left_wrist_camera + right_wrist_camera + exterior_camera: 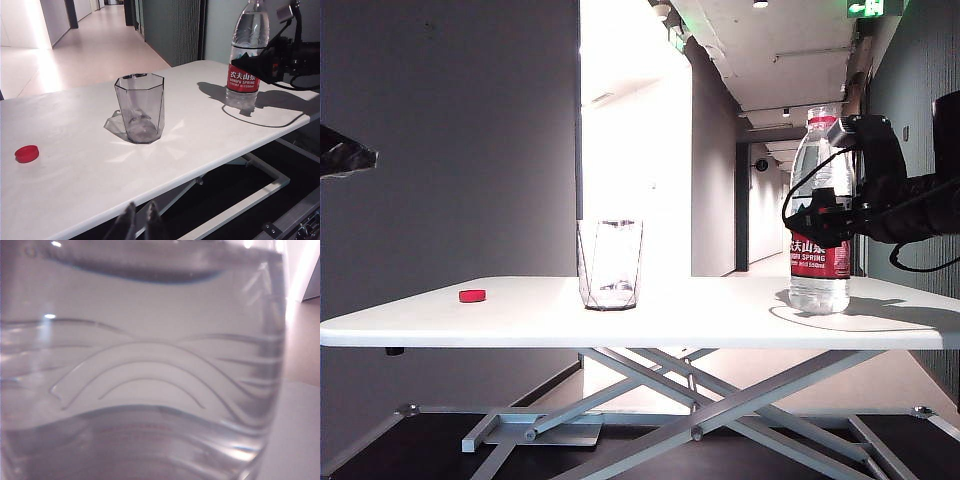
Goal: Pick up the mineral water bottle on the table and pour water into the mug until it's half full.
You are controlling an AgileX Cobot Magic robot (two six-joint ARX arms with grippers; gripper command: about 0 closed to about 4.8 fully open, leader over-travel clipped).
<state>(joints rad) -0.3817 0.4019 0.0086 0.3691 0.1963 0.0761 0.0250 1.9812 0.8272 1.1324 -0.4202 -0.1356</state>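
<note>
Table (pixel 520 322): you are looking at a wide white top on a grey scissor-cross frame, with a lit corridor running away behind it.
Mineral water bottle (pixel 819 215): it is standing upright at about 3 o'clock on the tabletop in the exterior view, red-and-white label facing you, red ring at the neck, no cap showing on top. In the left wrist view you are seeing it (pixel 246 55) at the far corner of the table, throwing a dark shadow onto the white surface.
Water (pixel 150 365): clear liquid is filling the bottle's ribbed wall, which is taking up nearly the whole right wrist view.
Right gripper (pixel 820 212): it is coming in from 3 o'clock at label height, its black fingers (pixel 250 63) sitting against the bottle's sides just above the label. You are seeing it clamped around the bottle, which is resting on the table.
Mug (pixel 610 265): the clear faceted glass tumbler is standing upright near the centre of the table, well apart from the bottle, at its 9 o'clock. It looks dry inside (pixel 140 107).
Red cap (pixel 472 295): it is lying flat on the table at 9 o'clock of the mug, well apart from it.
Left gripper (pixel 138 225): it is hanging off the table's near edge, clear of everything, fingertips drawn close together with nothing between them.
</note>
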